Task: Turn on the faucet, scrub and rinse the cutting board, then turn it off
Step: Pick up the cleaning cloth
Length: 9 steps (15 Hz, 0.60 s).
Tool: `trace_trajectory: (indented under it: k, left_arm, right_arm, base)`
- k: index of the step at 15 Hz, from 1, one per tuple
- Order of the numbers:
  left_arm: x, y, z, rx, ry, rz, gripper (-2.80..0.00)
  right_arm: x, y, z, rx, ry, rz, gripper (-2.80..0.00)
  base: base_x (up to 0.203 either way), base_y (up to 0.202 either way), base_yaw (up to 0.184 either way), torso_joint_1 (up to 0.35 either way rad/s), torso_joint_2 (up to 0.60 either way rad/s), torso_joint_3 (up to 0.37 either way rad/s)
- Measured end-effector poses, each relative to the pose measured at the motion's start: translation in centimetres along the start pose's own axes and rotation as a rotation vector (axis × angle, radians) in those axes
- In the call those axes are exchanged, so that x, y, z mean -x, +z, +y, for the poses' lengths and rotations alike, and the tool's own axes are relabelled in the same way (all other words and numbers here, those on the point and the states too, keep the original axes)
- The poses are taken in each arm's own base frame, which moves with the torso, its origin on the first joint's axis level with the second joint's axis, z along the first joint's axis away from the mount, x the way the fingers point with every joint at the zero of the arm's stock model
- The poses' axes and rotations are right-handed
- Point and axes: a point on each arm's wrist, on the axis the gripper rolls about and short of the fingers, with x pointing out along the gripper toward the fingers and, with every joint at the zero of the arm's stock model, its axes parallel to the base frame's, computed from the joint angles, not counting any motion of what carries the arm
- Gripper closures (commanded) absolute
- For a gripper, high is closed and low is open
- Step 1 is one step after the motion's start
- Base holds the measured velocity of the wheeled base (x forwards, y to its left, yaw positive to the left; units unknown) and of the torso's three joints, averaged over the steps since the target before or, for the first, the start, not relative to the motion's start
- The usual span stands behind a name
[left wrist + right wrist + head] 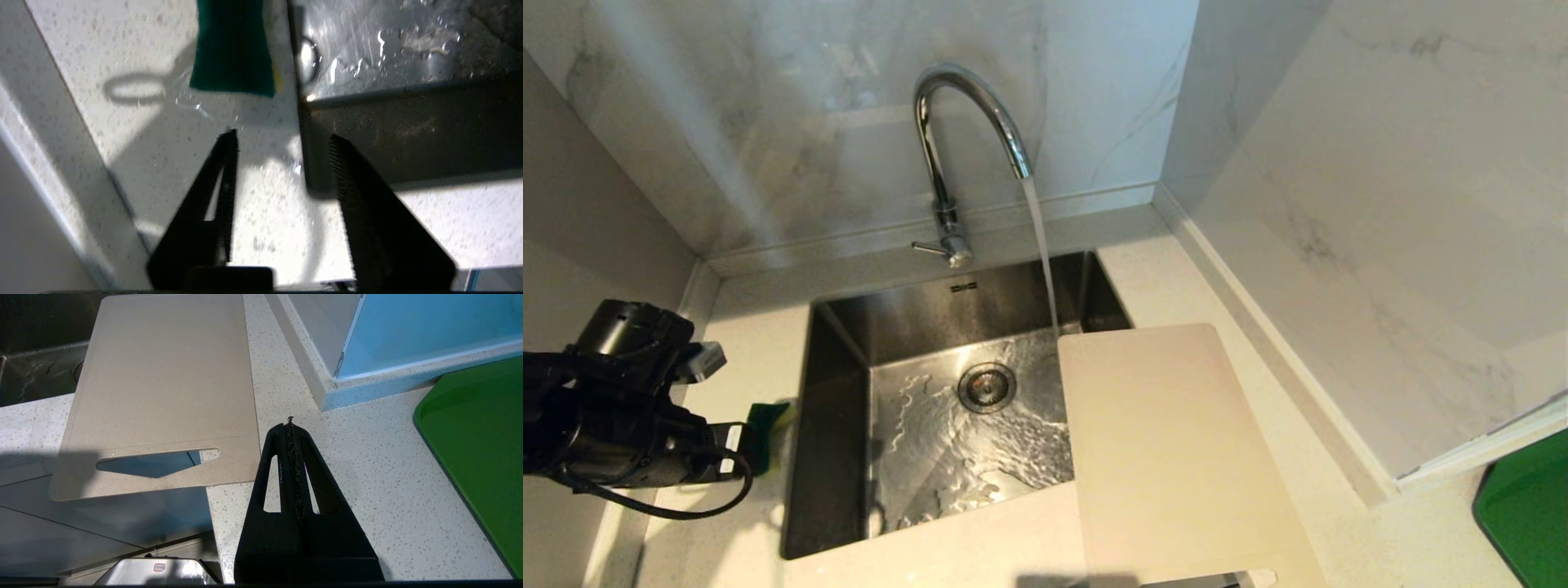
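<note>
STATE: tall chrome gooseneck faucet (968,122) running | BOARD: cream plastic cutting board (1168,449) bridges sink's right rim, overhanging tabletop's front edge | LEFT: left gripper (282,139) fingers part-open, empty, near green-and-yellow sponge (233,49) | RIGHT: right gripper (290,424) pressed shut, empty | RISK: a nudge could tip the board; the wet sponge may slip.

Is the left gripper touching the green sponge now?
Apart. The left wrist view shows bare countertop between the open left gripper and the sponge.

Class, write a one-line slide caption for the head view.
Chrome gooseneck faucet runs into steel sink; cream plastic cutting board overhangs its right edge.
</note>
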Motion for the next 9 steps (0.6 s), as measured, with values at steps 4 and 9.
trace_trajectory:
  k: [4, 9]
  left_arm:
    - [-2.5, 1.3, 0.5, -0.01, -0.004, -0.031, -2.8]
    - [-4.4, 3.0, 1.4, 0.025, -0.029, -0.065, -2.8]
  right_arm:
    - [0.0, 0.0, 0.0, 0.0, 0.0, 0.0, 0.0]
    - [0.0, 0.0, 0.0, 0.0, 0.0, 0.0, 0.0]
  base:
    - [0.0, 0.0, 0.0, 0.0, 0.0, 0.0]
    - [0.0, 0.0, 0.0, 0.0, 0.0, 0.0]
